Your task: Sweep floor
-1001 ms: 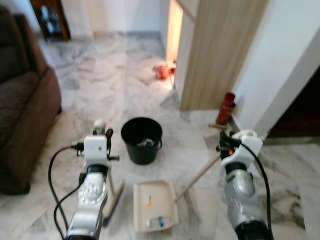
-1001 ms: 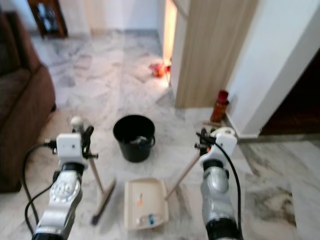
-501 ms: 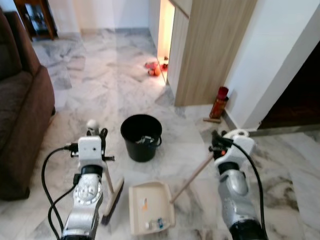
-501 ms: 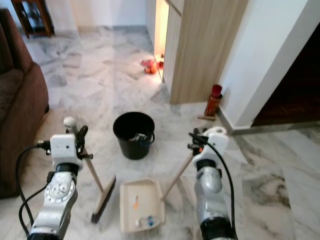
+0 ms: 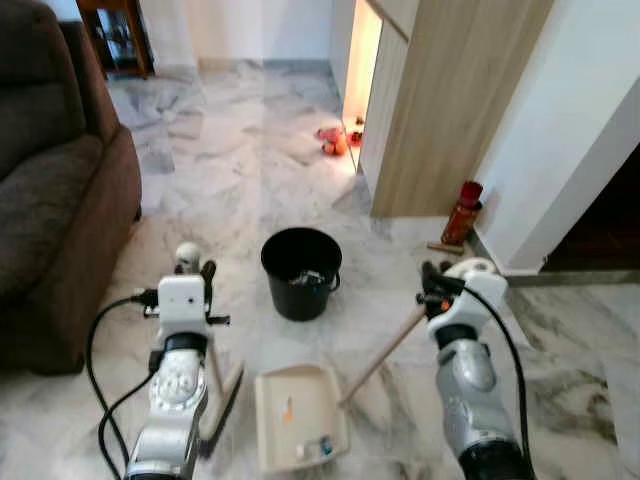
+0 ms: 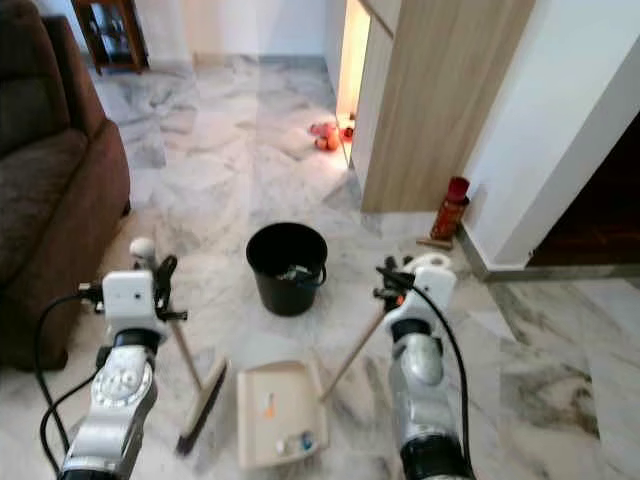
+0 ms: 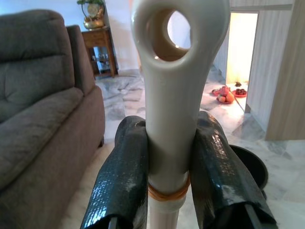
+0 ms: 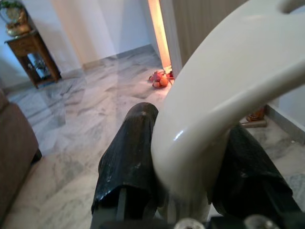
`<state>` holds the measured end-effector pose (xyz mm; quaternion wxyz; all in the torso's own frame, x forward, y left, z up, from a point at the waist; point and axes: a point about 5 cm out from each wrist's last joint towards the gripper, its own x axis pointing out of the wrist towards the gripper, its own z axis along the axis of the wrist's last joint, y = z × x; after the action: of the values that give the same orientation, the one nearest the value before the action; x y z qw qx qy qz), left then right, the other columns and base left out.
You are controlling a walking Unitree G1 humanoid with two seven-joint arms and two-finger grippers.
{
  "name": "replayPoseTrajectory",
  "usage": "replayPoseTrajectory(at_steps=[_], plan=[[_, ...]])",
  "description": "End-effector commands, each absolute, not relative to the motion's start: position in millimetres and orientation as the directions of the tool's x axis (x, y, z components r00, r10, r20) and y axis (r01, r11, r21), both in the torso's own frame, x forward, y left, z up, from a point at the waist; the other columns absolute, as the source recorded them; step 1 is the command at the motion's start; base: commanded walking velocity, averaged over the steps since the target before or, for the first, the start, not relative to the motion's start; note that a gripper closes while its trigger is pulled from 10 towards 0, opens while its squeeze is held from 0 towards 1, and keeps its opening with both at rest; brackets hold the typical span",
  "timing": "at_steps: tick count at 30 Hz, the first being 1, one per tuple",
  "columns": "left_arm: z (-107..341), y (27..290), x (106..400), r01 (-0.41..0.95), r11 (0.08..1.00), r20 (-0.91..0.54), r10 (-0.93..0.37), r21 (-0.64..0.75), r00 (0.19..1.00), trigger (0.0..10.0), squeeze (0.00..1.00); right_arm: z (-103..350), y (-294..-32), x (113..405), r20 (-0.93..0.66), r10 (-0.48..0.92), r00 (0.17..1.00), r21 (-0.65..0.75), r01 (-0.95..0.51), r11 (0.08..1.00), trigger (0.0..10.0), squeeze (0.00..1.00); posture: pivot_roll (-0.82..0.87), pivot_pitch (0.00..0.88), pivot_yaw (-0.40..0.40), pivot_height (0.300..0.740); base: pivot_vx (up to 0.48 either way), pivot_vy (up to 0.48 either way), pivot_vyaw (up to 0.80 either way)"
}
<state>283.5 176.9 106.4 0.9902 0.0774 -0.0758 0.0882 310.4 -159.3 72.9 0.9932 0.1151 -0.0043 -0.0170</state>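
With the left gripper (image 7: 171, 157) clamped on the broom (image 6: 200, 405) and the right gripper (image 8: 190, 167) on the dustpan (image 5: 300, 415), scraps aboard, I'd keep it level toward the bucket (image 5: 300, 272)

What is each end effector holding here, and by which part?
Left end effector grips the broom near its handle top; right end effector grips the dustpan at its handle's top end.
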Motion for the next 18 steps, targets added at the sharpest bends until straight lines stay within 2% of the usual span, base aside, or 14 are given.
replayPoseTrajectory(at_steps=[1, 4, 11, 18], plan=[[119.4, 174.3, 287.3, -0.191, 0.971, 0.216, 0.157, 0.144, 0.964, 10.0, 0.00, 89.6, -164.0, 316.0, 0.076, -0.050, 0.996, 0.234, 0.031, 0.972, 10.0, 0.00, 0.10, 0.000, -0.029, 0.740, 0.337, 0.000, 0.00], [119.3, 175.2, 287.3, -0.197, 0.969, 0.215, 0.163, 0.148, 0.963, 10.0, 0.00, 91.9, -163.5, 316.4, 0.088, -0.038, 0.995, 0.216, 0.018, 0.976, 10.0, 0.00, 0.10, 0.000, -0.029, 0.740, 0.335, 0.000, 0.00], [118.5, 175.6, 287.6, -0.202, 0.968, 0.208, 0.169, 0.149, 0.963, 10.0, 0.00, 91.7, -161.2, 316.8, 0.087, -0.027, 0.996, 0.221, 0.007, 0.975, 10.0, 0.00, 0.10, 0.000, -0.030, 0.740, 0.333, 0.000, 0.68], [118.1, 175.6, 287.7, -0.205, 0.967, 0.207, 0.172, 0.150, 0.963, 10.0, 0.00, 90.5, -160.1, 316.3, 0.082, -0.018, 0.996, 0.221, -0.001, 0.975, 10.0, 0.00, 0.10, 0.000, -0.030, 0.740, 0.335, 0.000, 0.00]])
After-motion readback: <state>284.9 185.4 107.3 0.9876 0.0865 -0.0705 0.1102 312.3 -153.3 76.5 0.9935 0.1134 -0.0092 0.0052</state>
